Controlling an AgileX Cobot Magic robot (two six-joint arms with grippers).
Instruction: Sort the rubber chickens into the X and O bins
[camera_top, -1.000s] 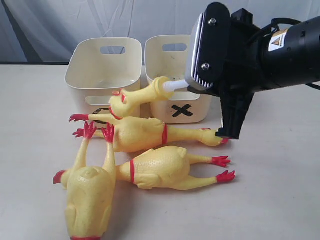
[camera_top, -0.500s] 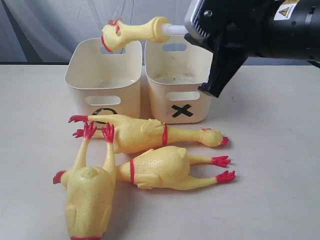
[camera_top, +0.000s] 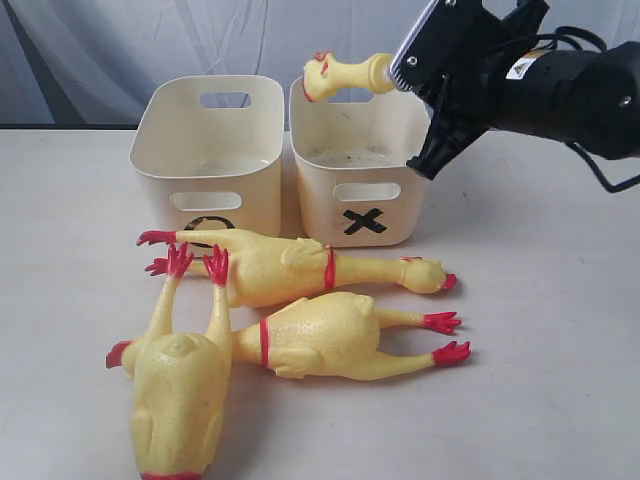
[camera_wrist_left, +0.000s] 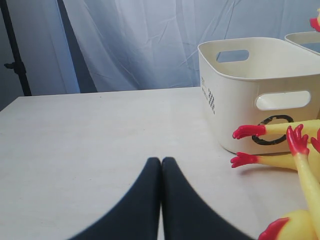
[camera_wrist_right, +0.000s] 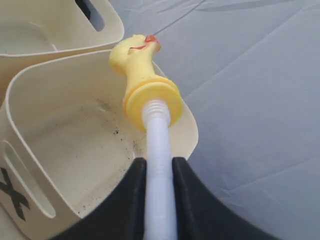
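My right gripper (camera_top: 407, 73) (camera_wrist_right: 159, 162) is shut on the white ribbed stem of a small rubber chicken head piece (camera_top: 345, 75) (camera_wrist_right: 140, 65). It holds the piece level above the back rim of the X bin (camera_top: 320, 205) (camera_wrist_right: 30, 75). The O bin (camera_top: 160, 175) (camera_wrist_left: 235, 100) stands to that bin's left. Three large rubber chickens lie on the table before the bins: one nearest them (camera_top: 280, 268), one in front of it (camera_top: 320, 335) and one at the front left (camera_top: 180, 390). Low over the table left of the O bin, my left gripper (camera_wrist_left: 161, 160) is shut and empty.
Red chicken feet (camera_wrist_left: 250, 131) lie against the O bin's front, close to my left gripper. A grey curtain (camera_top: 100, 50) hangs behind the table. Dark specks dot the X bin's floor (camera_wrist_right: 100, 145).
My right gripper has carried the small chicken head piece from in front of the bins back over the X bin. My left gripper has stayed still.
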